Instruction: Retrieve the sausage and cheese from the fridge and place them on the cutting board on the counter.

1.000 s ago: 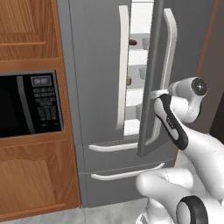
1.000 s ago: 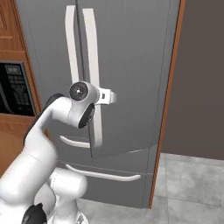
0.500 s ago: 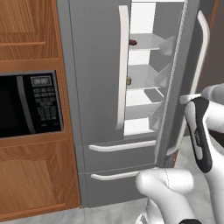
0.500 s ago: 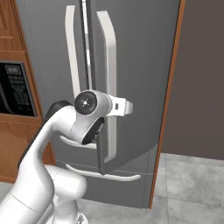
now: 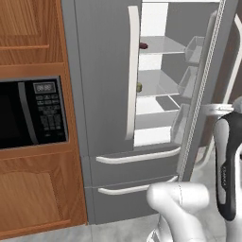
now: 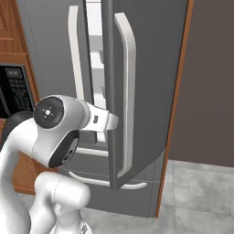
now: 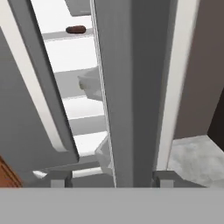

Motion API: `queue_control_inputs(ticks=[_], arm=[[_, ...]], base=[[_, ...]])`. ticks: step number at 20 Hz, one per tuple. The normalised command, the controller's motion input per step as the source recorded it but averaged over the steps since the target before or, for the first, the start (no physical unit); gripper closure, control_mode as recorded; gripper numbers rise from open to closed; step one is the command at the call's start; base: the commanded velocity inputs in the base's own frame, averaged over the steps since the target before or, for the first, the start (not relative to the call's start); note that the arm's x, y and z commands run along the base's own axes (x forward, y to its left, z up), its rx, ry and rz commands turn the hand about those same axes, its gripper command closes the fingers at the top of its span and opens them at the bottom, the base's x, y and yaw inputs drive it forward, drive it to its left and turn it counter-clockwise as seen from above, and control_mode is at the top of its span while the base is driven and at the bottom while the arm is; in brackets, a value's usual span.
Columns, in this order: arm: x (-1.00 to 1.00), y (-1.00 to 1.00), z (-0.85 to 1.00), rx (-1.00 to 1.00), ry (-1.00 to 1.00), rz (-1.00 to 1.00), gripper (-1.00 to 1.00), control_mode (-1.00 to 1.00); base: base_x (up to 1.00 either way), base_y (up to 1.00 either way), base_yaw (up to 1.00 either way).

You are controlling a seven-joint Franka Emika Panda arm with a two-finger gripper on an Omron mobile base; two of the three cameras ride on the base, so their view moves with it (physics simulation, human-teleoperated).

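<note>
The fridge (image 5: 108,118) stands with its right door (image 6: 146,91) swung partly out and its left door shut, so a tall slice of the white interior shows between them. Inside, three white shelves can be counted in the left base view, and three clear bins line the inner face of the right door. The sausage (image 5: 143,46) lies on the top shelf at the left, only its dark reddish end showing past the left door's edge; in the hand view it shows whole as a small brown cylinder (image 7: 75,29) far back. The cheese (image 5: 139,87) is a small yellowish lump on the shelf below, mostly hidden behind the left door's handle. Two drawers with white bar handles sit under the doors. A microwave (image 5: 30,113) is set into the wooden cabinet to the left.

The gripper (image 7: 110,179) straddles the right door's edge, one fingertip on either side of it, jaws apart; whether the fingers touch the door I cannot tell.
</note>
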Motion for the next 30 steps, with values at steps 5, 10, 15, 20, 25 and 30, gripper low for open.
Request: queue_control_inputs(ticks=[5, 10, 15, 20, 25, 30], arm=[[-0.29, 0.99, 0.23, 0.13, 0.01, -0.22, -1.0, -1.0], [0.37, 0.72, 0.25, 0.12, 0.03, -0.34, -1.0, -1.0], [0.14, 0.69, 0.07, 0.15, 0.0, -0.37, -1.0, -1.0], [0.14, 0.14, 0.08, 0.26, 0.0, -0.36, -1.0, -1.0], [0.02, -0.28, 0.01, 0.3, -0.02, -0.24, -1.0, -1.0], [0.49, -0.28, -0.02, 0.21, -0.09, -0.29, -1.0, -1.0]], base=[[0.0, 0.0, 0.0], [0.0, 0.0, 0.0], [0.0, 0.0, 0.0], [0.0, 0.0, 0.0], [0.0, 0.0, 0.0], [0.0, 0.0, 0.0]])
